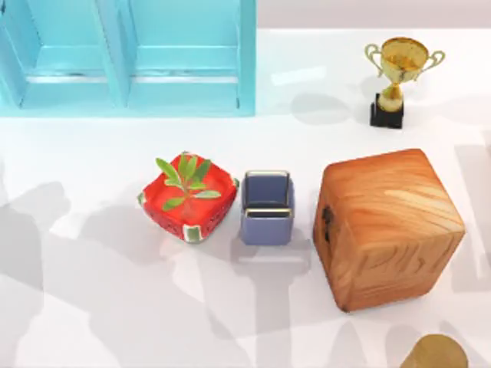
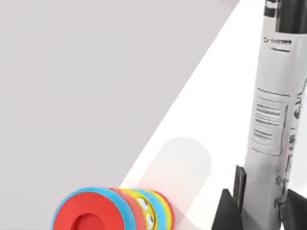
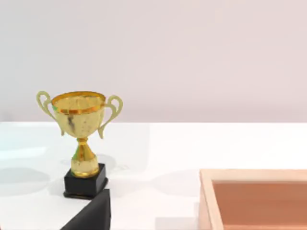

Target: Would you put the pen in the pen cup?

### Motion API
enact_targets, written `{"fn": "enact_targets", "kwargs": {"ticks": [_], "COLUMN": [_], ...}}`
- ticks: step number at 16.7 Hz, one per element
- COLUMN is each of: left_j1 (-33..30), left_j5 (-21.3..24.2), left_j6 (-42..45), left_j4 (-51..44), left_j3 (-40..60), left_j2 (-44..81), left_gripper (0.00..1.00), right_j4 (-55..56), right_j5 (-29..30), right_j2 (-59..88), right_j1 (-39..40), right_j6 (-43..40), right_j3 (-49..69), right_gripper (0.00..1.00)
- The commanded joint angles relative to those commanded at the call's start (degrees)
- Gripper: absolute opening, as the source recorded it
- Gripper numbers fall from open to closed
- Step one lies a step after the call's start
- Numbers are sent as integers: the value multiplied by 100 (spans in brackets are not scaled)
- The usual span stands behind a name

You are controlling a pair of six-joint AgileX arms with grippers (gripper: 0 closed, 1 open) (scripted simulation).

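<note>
The pen cup [image 1: 266, 207], a small square blue-grey cup with a shiny rim, stands upright mid-table between the strawberry pot and the wooden box. In the left wrist view the pen [image 2: 274, 105], a slim grey barrel with printed labels and a black end, rises from between two dark fingers [image 2: 233, 199]. My left gripper [image 2: 261, 208] is shut on its lower part, well above a white surface. In the right wrist view one dark finger [image 3: 91, 214] of my right gripper shows low, facing the trophy.
A red strawberry-patterned pot [image 1: 188, 197] with green leaves touches the cup's left side. A big wooden box [image 1: 387, 226] stands right of the cup. A gold trophy [image 1: 397, 77] is at the back right and a blue cabinet [image 1: 126, 54] at the back left. A striped ring toy [image 2: 110, 211] lies below the left gripper.
</note>
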Motion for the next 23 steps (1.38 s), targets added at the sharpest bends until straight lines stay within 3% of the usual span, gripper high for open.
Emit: {"fn": "enact_targets", "kwargs": {"ticks": [4, 6, 9, 11, 14, 16, 22, 23], "left_j1": [-2510, -3834, -5638, -6633, -7730, -8178, -8423, -8399], "left_j5": [-2984, -4234, -5699, -6407, -7065, -7230, -7257, -6954], "left_j6": [161, 215, 237, 215, 147, 102, 70, 86], "left_j4": [2312, 3460, 5070, 5989, 7034, 7458, 7690, 7491], "left_j3": [227, 270, 343, 408, 473, 478, 459, 692], "left_j2": [841, 1239, 1773, 2081, 2421, 2550, 2607, 2747], "left_gripper": [0, 0, 0, 0, 0, 0, 0, 0], "right_j4": [0, 0, 0, 0, 0, 0, 0, 0], "right_j5": [0, 0, 0, 0, 0, 0, 0, 0], "right_j2": [0, 0, 0, 0, 0, 0, 0, 0], "right_j1": [0, 0, 0, 0, 0, 0, 0, 0], "right_j6": [0, 0, 0, 0, 0, 0, 0, 0], "right_j3": [0, 0, 0, 0, 0, 0, 0, 0], "right_gripper": [100, 100, 100, 100, 100, 100, 100, 100]}}
